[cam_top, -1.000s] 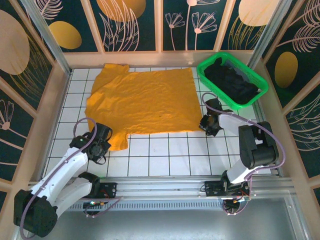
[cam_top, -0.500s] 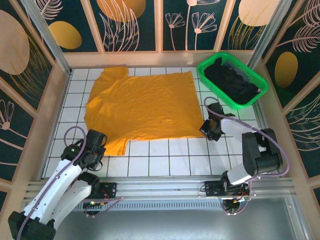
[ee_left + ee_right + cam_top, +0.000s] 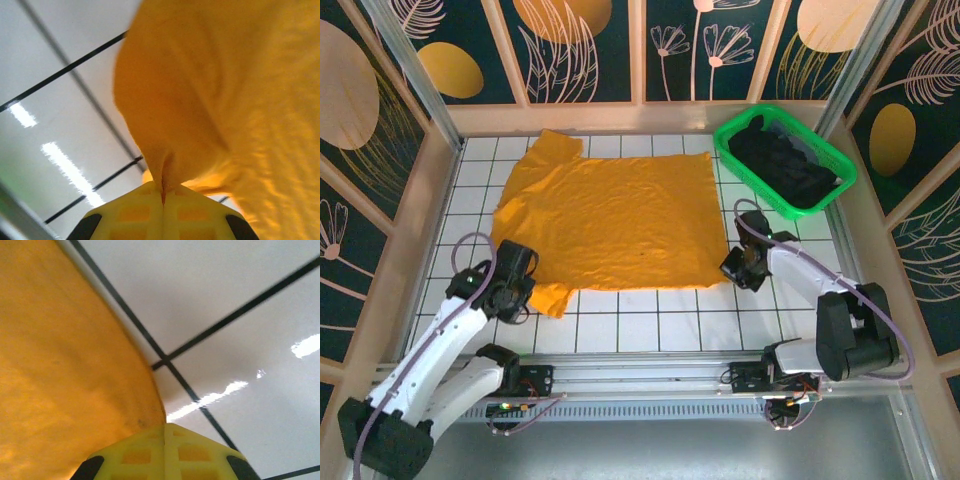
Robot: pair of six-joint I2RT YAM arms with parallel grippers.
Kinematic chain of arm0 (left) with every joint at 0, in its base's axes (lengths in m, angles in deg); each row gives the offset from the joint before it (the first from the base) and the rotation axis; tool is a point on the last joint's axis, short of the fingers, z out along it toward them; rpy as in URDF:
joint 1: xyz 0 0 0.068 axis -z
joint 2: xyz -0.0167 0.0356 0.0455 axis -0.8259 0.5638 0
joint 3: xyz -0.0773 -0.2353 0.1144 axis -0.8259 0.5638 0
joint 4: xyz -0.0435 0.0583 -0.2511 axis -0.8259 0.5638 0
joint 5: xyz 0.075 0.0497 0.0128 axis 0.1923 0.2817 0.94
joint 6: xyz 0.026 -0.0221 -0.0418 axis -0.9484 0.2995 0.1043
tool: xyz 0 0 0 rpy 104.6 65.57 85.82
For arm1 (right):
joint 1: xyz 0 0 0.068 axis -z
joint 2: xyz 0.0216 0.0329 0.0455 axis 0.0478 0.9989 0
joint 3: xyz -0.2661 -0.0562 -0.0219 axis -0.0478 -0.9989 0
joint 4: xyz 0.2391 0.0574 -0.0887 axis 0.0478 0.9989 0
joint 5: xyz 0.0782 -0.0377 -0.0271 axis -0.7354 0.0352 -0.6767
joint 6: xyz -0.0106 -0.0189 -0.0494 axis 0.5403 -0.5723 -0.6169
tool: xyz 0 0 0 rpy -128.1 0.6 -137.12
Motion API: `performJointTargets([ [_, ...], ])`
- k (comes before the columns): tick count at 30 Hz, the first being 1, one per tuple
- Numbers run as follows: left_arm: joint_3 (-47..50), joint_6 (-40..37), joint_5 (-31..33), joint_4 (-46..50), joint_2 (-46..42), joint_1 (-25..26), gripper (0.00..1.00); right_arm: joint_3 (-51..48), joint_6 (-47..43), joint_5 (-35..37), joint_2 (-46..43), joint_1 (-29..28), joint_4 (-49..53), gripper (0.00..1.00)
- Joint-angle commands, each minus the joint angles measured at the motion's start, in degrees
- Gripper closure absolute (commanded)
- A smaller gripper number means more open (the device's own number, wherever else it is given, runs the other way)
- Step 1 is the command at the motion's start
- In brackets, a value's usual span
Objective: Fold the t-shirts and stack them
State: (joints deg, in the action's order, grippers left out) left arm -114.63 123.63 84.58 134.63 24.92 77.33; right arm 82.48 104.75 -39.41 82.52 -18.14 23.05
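White grid table (image 3: 650, 320): orange-yellow t-shirt (image 3: 610, 215) spread centre frame; right gripper (image 3: 730, 272) just pinched shut on lower-right hem corner; left gripper (image 3: 525, 292) stays clamped on lower-left sleeve. 2 corners held, fold can likely start.

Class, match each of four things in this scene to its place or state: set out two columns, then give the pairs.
1 orange-yellow t-shirt
2 black t-shirts
3 left gripper
4 right gripper

A in the green basket
B shut on the shirt's near right corner
C spread on the tiled table
D shut on the shirt's near left sleeve

Pairs: 1-C, 2-A, 3-D, 4-B
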Motion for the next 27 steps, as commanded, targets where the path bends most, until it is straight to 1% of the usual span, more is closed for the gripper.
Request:
performJointTargets([
  [1, -4.0, -5.2, 3.2, -6.0, 3.6, -0.8, 1.0, 5.4, 2.6, -1.1, 1.9, 0.9, 1.5, 1.0],
  [2, -4.8, -6.1, 2.9, -8.7, 4.9, -1.4, 1.0, 6.4, 3.1, -1.8, 2.5, 1.4, 1.2, 1.0],
  [5, -7.0, -8.7, 1.6, -12.7, 7.9, -4.2, 1.0, 10.0, 4.0, -2.8, 5.0, 2.3, 0.5, 1.0],
  [10, -10.9, -14.7, -0.8, -18.8, 13.1, -8.0, 1.0, 15.2, 5.8, -2.6, 8.7, 2.8, -0.9, 1.0],
  [14, -15.4, -19.6, 1.3, -19.5, 17.5, -9.8, 1.0, 18.6, 7.2, -1.0, 11.4, 3.2, -1.6, 1.0],
  [20, -18.8, -24.9, 3.0, -22.4, 22.1, -12.0, 1.0, 22.7, 7.6, 1.0, 15.7, 3.9, -1.7, 1.0],
  [27, -20.0, -29.1, 6.0, -24.1, 25.7, -12.9, 1.0, 25.4, 8.1, 1.4, 19.0, 5.3, -2.6, 1.0],
])
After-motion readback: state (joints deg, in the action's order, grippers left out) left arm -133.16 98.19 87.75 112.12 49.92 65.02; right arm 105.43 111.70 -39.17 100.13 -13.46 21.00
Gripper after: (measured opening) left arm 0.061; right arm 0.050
